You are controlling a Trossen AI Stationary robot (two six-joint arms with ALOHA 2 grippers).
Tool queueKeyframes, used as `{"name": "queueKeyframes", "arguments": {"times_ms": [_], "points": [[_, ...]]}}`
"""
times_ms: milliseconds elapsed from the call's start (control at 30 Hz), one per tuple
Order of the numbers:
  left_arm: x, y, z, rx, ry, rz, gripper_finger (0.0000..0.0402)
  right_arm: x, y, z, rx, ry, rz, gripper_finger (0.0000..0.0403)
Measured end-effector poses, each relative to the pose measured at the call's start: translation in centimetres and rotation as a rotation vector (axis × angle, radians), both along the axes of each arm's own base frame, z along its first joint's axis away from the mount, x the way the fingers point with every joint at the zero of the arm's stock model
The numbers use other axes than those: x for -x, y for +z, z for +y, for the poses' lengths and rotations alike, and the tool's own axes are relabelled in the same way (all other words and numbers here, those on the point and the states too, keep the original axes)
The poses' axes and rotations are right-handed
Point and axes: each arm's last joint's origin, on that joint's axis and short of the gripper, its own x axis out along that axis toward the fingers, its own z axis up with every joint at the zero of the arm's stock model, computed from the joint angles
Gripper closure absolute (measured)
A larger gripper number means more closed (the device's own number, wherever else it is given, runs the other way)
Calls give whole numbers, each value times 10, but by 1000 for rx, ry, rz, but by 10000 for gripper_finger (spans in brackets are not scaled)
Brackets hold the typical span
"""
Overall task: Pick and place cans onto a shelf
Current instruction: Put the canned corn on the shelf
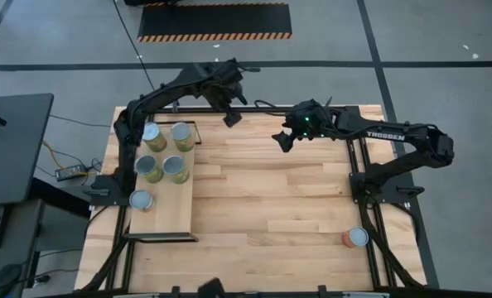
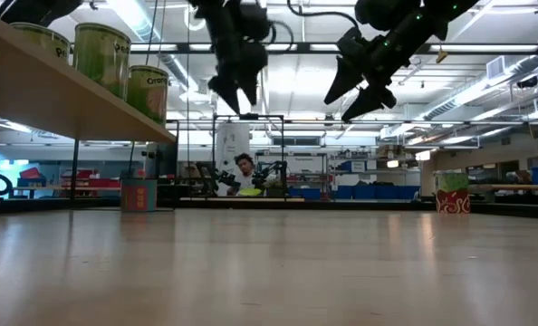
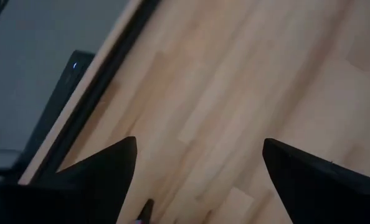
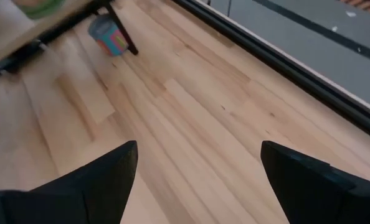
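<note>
The shelf [image 1: 173, 211], a pale board on a black frame, stands along the table's left side. Several cans with silver tops [image 1: 176, 170] stand upright on it; they also show in the low view [image 2: 101, 50]. One can [image 4: 107, 31] stands on the table under the shelf, beside a leg [image 2: 139, 193]. An orange-red can [image 1: 355, 238] stands upright on the table near the right front [image 2: 452, 193]. My left gripper [image 1: 232, 116] hangs open and empty over the table's far edge [image 3: 197, 180]. My right gripper [image 1: 283, 141] hangs open and empty above the far middle [image 4: 197, 180].
Bare plank tabletop [image 1: 271, 207] spreads between the shelf and the orange-red can. Black frame rails [image 1: 366, 190] run along the table's right side. A dark desk with a screen [image 1: 14, 145] stands off the table's left edge. A person [image 2: 244, 167] sits far behind.
</note>
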Motion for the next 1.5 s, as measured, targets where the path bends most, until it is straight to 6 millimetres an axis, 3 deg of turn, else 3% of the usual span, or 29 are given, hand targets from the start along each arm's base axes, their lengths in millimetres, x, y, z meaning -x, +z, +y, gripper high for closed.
{"name": "queueKeyframes", "arguments": {"times_ms": [133,333,500,800,900,1033,1300,1500], "points": [[-13,13,-33,-17,-158,-1,47,3,8,6,9,14,-30,55],[-21,44,-73,-42,-201,-105,54,13,21,14,29,24,-80,55],[4,89,-86,-78,-158,-246,68,17,31,23,118,106,-93,55],[55,126,-99,-161,-158,-252,92,-4,36,54,236,334,-166,55],[78,132,-80,-155,-13,-249,99,-15,36,63,214,328,-237,55],[96,123,-46,-100,181,-180,99,-26,28,67,132,230,-259,55],[111,87,32,-17,413,-62,87,-37,13,67,1,131,-240,55],[124,42,96,136,562,4,85,-40,6,59,-17,135,-211,55]]}}
